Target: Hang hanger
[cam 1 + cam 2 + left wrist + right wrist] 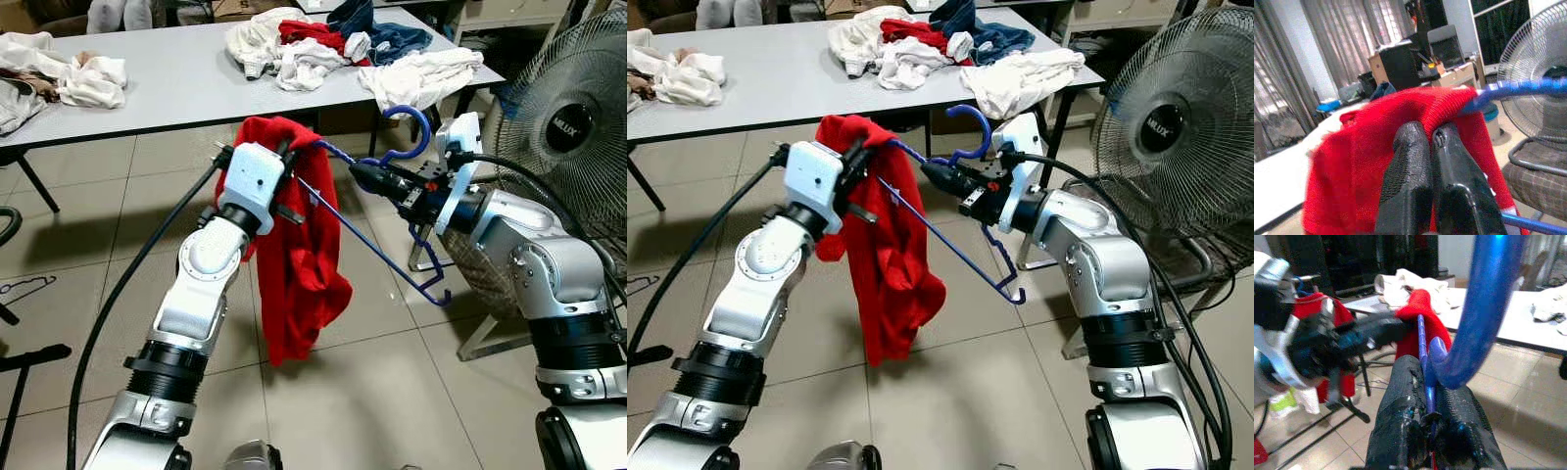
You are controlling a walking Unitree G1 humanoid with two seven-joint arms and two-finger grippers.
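Blue plastic hanger (377, 235) is held in mid-air above the tiled floor (372, 392), between the two arms and in front of the tabletop (167, 83). Right gripper (367, 176) has its jaws clamped on the hanger at the base of the hook, which curls upward beside the wrist. Left gripper (294, 157) has its jaws closed together on the red garment (299, 255), which is draped over one hanger arm and hangs downward; the other hanger arm slopes bare toward the floor. On the tabletop lie loose piles of white, red and dark blue clothes (313, 44). A standing fan (563, 127) is near the right arm.
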